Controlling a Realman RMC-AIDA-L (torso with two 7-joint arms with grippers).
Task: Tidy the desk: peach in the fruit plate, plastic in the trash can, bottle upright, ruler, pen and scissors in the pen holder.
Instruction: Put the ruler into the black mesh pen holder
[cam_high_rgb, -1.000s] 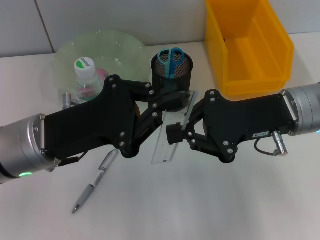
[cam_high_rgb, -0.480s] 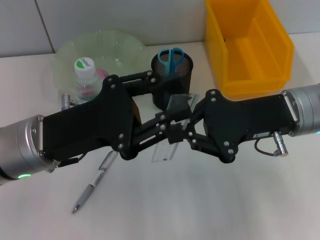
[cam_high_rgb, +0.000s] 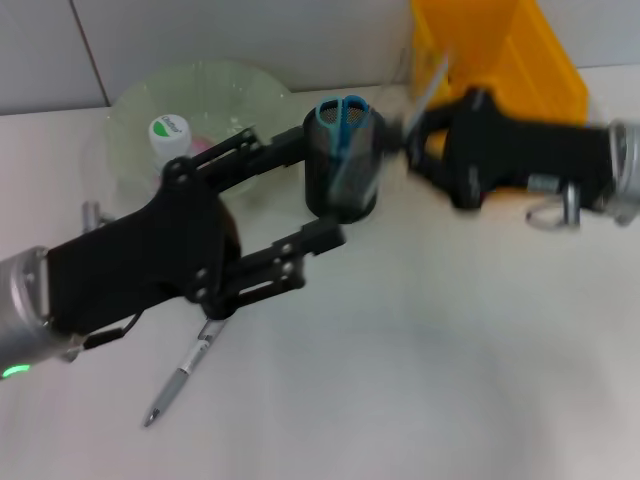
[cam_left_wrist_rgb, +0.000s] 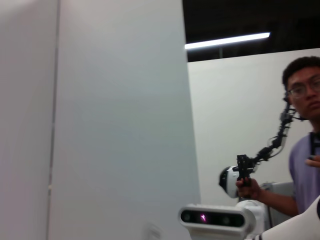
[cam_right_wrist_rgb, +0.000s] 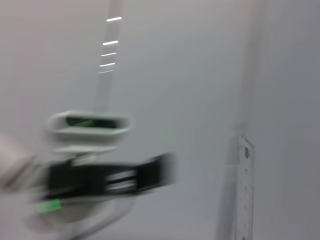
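My right gripper (cam_high_rgb: 415, 128) is raised at the back right beside the black mesh pen holder (cam_high_rgb: 352, 200), shut on the clear ruler (cam_high_rgb: 437, 72), which sticks up out of it. The ruler (cam_right_wrist_rgb: 245, 195) also shows in the right wrist view. Blue-handled scissors (cam_high_rgb: 341, 109) stand in the holder. My left gripper (cam_high_rgb: 320, 190) is open, one finger at the holder's rim and the other by its base. The pen (cam_high_rgb: 188, 368) lies on the table at the front left. The bottle (cam_high_rgb: 170, 138) stands upright by the green fruit plate (cam_high_rgb: 215, 85), with the pink peach (cam_high_rgb: 206, 146) behind it. No plastic shows.
The yellow bin (cam_high_rgb: 500, 60) stands at the back right, just behind my right arm. A small metal piece (cam_high_rgb: 90, 213) on my left arm shows left of the plate. The left wrist view shows a wall, a person far off, a robot arm and a white camera unit.
My right gripper has taken the ruler from my left gripper and swung it up and back to the right. My left gripper has drawn back left and stands open at the pen holder.
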